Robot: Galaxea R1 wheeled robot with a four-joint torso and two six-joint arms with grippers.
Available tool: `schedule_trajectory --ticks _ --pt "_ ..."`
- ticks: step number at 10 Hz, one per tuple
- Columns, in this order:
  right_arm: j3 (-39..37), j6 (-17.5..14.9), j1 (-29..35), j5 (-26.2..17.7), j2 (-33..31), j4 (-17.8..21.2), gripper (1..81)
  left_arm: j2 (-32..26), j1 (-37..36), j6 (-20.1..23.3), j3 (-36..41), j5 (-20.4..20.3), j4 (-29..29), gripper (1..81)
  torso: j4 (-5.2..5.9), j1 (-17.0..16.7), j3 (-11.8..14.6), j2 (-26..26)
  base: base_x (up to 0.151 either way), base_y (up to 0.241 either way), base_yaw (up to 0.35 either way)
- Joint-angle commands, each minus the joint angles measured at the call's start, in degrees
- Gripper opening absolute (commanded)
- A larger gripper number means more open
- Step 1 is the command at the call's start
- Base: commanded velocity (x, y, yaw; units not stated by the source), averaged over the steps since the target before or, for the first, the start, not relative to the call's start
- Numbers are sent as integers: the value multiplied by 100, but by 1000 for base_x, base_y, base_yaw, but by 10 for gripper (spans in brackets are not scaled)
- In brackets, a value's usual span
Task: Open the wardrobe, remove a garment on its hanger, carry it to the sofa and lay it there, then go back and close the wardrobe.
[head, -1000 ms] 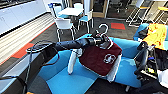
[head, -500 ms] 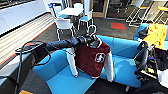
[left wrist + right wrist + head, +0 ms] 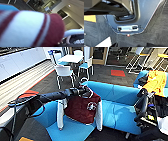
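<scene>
Fingers of your left gripper hold the hanger, with the garment hanging over the sofa. Your right fingers' state can't be told.

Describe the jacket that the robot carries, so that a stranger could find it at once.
Look at the big blue sofa in the middle of the room. Just above its seat, the left arm's gripper holds up a jacket. It is maroon with white sleeves and a white chest emblem, unlike the orange cloth lying far right.
</scene>
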Motion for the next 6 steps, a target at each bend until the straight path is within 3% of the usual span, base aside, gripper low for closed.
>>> schedule_trajectory --ticks 1,6 --pt "24 0 -145 -357 30 -69 811 -232 -610 129 206 206 726 10 0 0 0 0 0 0 0" --pt "24 0 -171 -322 21 -43 811 -521 428 129 39 531 1677 10 0 0 0 0 0 0 0"
